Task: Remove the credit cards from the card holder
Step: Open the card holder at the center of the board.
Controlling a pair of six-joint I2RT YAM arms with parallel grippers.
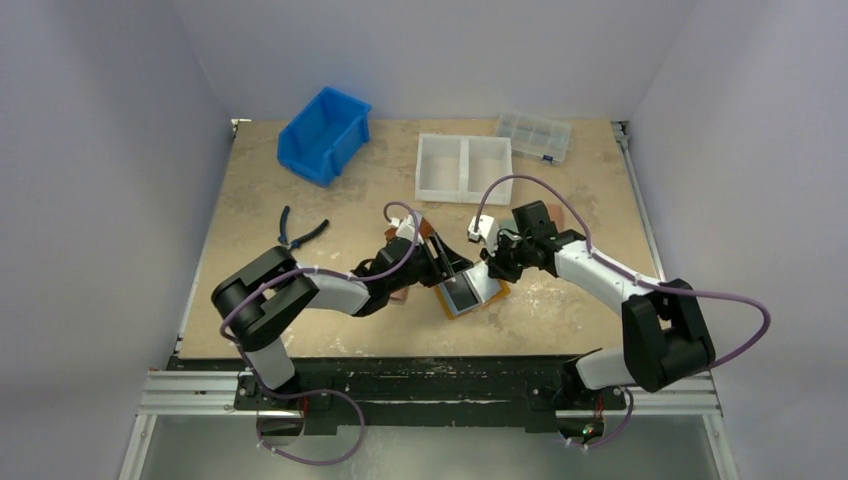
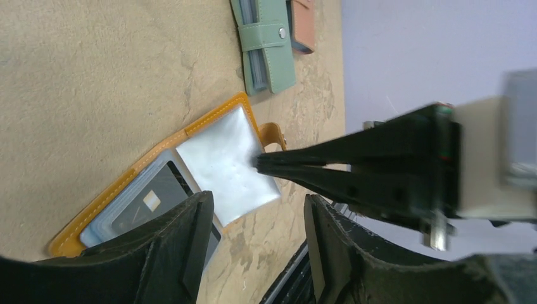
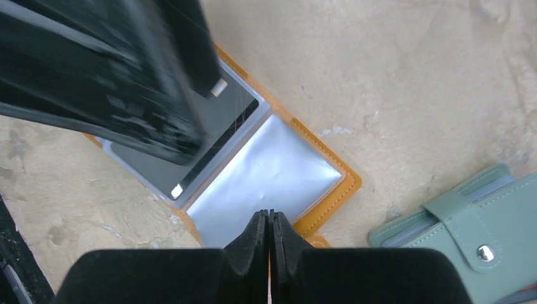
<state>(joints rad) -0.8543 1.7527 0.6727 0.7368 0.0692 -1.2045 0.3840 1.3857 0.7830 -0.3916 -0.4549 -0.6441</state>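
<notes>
Near the table's front edge the card holder (image 1: 470,296) lies spread open, sleeves facing up for reaching. Our left gripper (image 2: 256,206), fingers apart, hangs over its left half, where a dark credit card (image 2: 155,197) sits sleeved, likely to steady the holder. Our right gripper (image 3: 269,218), fingers pressed together, meets the pale sleeve (image 3: 266,174) at its edge; whether it nips anything we cannot tell. A green wallet (image 3: 468,221) lies just beside, and a white tray (image 1: 465,168) stands far back.

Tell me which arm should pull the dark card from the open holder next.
Right, probably. The left gripper is open over the dark card in the card holder, while the right gripper is shut, tips at the edge of the silvery sleeve.
</notes>
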